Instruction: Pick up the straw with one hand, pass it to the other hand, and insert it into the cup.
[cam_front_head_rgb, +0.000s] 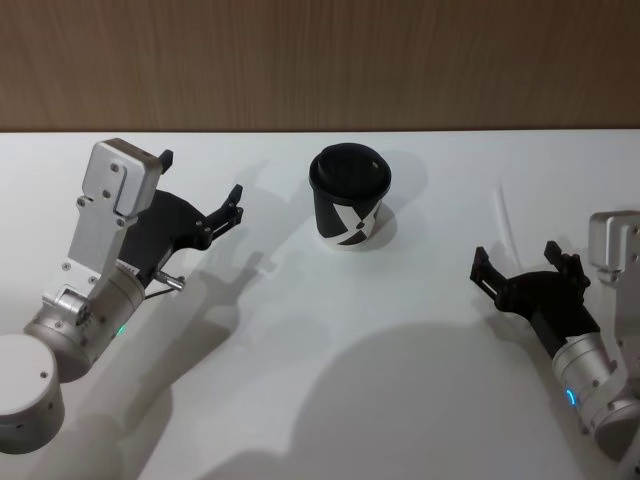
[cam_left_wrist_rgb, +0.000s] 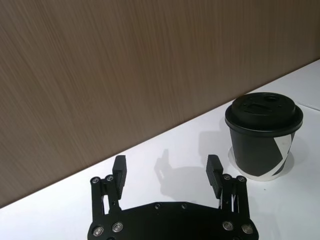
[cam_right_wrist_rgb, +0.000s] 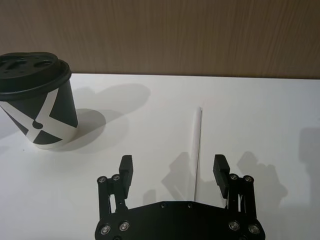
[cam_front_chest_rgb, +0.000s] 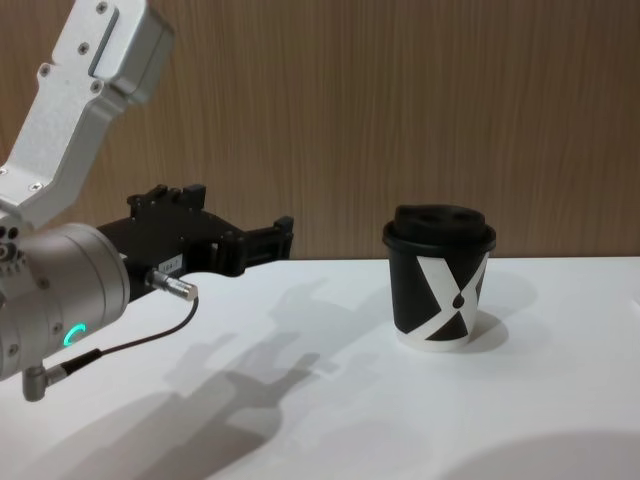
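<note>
So, thin white straw (cam_front_head_rgb: 506, 218) lies flat, pointing away from me, near end between the spread jaws of my right gripper (cam_front_head_rgb: 522, 265); left gripper (cam_front_head_rgb: 200, 178) gapes open near the black paper cup (cam_front_head_rgb: 350, 200).

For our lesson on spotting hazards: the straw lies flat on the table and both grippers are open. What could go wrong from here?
1. The straw is thin, lying flat and off-centre ahead of the open right gripper; closing might roll it away.
2. The opening in the lid of the cup looks small; a tilted straw could miss and tip the cup.
</note>
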